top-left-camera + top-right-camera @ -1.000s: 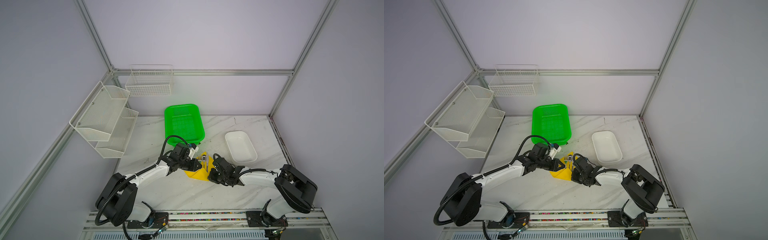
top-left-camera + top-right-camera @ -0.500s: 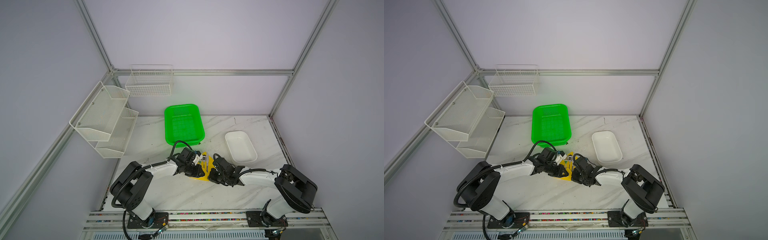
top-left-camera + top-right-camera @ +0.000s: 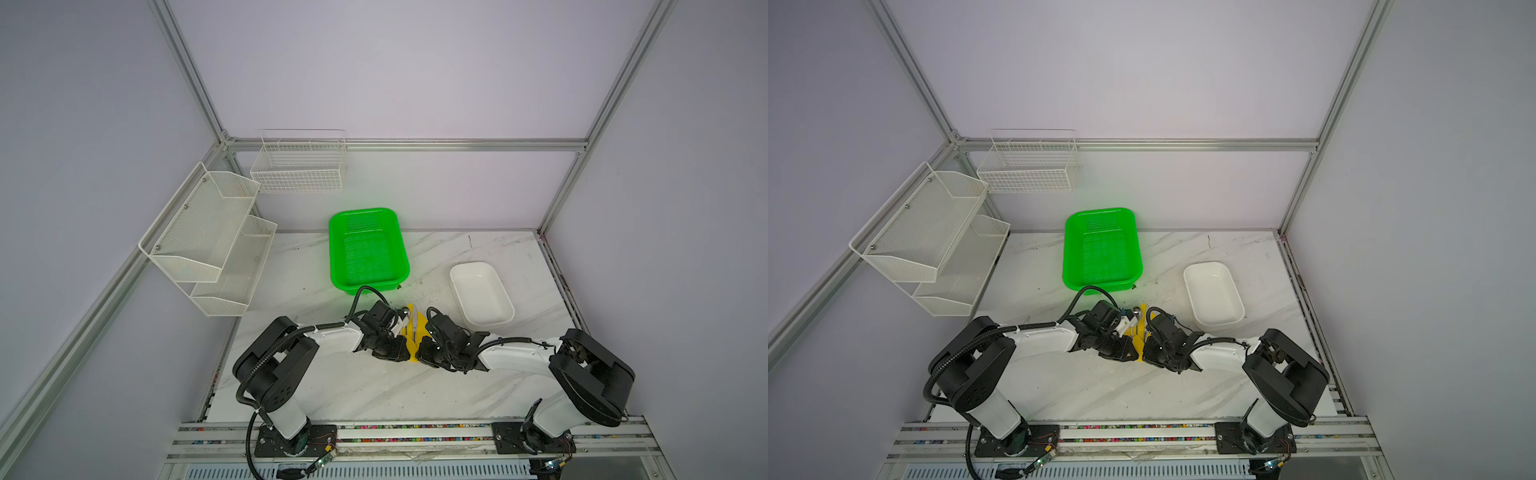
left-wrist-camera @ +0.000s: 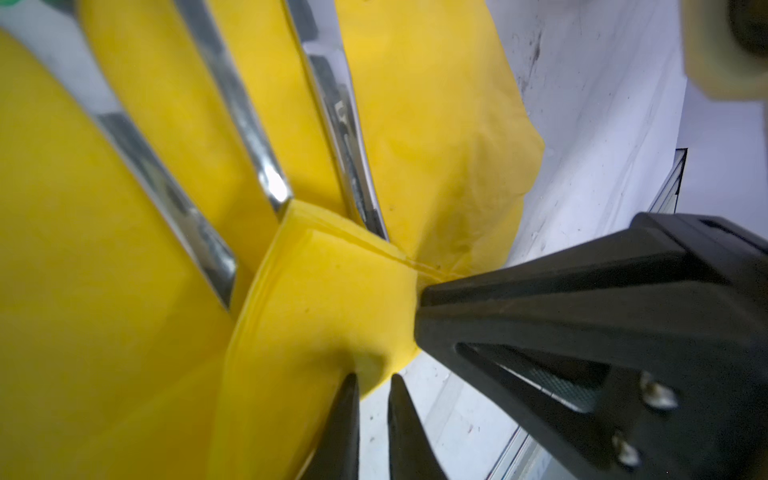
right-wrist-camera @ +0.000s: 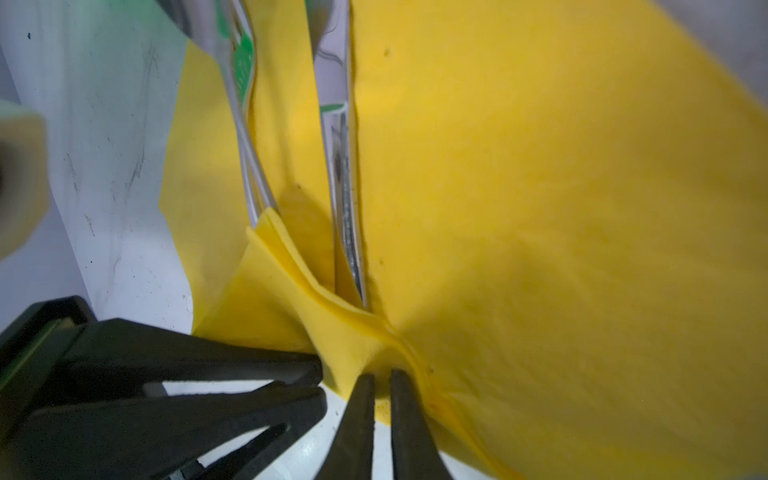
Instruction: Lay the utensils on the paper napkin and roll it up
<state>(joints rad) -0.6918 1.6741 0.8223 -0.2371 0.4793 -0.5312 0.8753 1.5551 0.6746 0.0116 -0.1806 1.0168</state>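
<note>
Napkin (image 4: 436, 124) pinched by left gripper (image 4: 372, 380) and right gripper (image 5: 382, 376).

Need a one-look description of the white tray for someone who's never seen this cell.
On the marble table, find the green basket at the back wall. Right of it and nearer the front lies the white tray, a shallow rounded rectangle, empty. It is solid and on the table, unlike the perforated green basket and the white wire racks hung on the walls.
</note>
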